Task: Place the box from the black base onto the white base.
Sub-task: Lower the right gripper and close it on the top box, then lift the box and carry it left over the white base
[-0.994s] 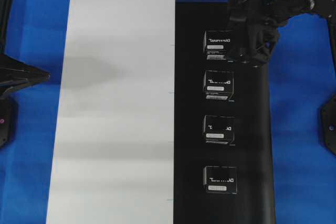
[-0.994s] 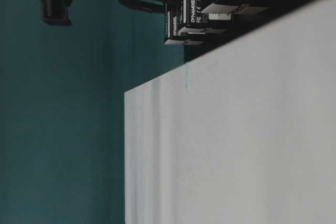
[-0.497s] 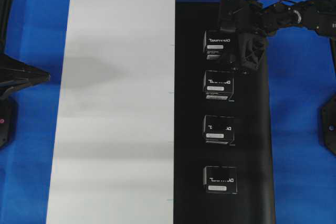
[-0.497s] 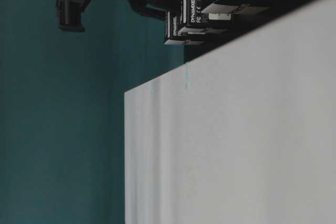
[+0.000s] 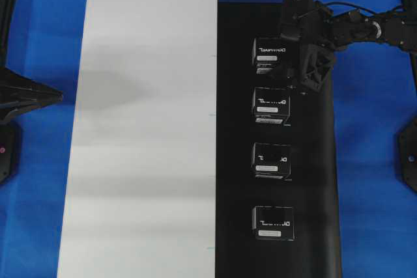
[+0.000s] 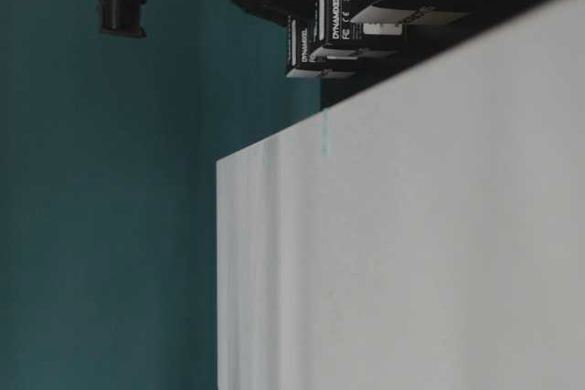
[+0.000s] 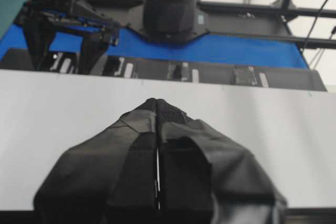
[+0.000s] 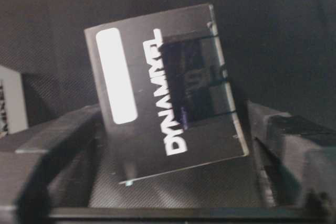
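Several black boxes with white lettering stand in a column on the black base [image 5: 319, 193]. My right gripper [image 5: 285, 55] reaches in from the right over the farthest box [image 5: 268, 52]. In the right wrist view that box [image 8: 157, 93] sits slightly askew on the base between the two fingers [image 8: 58, 145], which stand close on either side; the gripper [image 8: 173, 129] is open. The white base [image 5: 143, 128] lies bare to the left of the black one. My left gripper [image 7: 157, 102] is shut and empty, hovering at the white base's [image 7: 273, 129] outer edge.
The other boxes [image 5: 271, 103] [image 5: 271, 158] [image 5: 273, 221] follow in line toward the near end of the black base. Blue surface [image 5: 371, 161] surrounds both bases. The left arm [image 5: 26, 96] rests at the left edge. A teal wall [image 6: 110, 226] stands behind.
My right gripper swung left and down over the farthest box, so its fingers now straddle it, and the jaws have narrowed a little. Left arm and boxes have not moved.
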`<state>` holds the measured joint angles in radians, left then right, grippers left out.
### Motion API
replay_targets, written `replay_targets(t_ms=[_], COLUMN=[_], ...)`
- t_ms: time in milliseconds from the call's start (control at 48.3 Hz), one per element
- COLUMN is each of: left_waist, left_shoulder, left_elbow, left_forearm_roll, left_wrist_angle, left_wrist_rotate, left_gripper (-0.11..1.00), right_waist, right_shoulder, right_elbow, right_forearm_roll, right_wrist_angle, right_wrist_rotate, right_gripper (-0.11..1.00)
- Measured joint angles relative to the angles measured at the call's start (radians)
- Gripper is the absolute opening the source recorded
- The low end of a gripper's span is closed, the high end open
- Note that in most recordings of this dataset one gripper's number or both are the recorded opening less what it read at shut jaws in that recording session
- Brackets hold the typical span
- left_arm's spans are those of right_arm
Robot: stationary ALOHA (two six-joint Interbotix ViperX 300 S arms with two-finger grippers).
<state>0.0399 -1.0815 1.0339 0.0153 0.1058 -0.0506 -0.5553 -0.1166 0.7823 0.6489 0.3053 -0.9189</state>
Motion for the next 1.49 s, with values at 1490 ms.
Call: replay_targets(t_ms=[1490], left_waist=[0.000], left_shoulder=[-0.009], left_elbow=[0.000], left_forearm_roll=[-0.002], left_wrist_angle=[0.000], left_wrist_rotate=[-0.002], left_gripper=[-0.06], right_waist=[0.098], right_shoulder=[-0.029], right_elbow=[-0.433], right_forearm_roll=[-0.078], right_wrist_angle=[0.362], right_wrist_rotate=[0.298], right_gripper=[0.60])
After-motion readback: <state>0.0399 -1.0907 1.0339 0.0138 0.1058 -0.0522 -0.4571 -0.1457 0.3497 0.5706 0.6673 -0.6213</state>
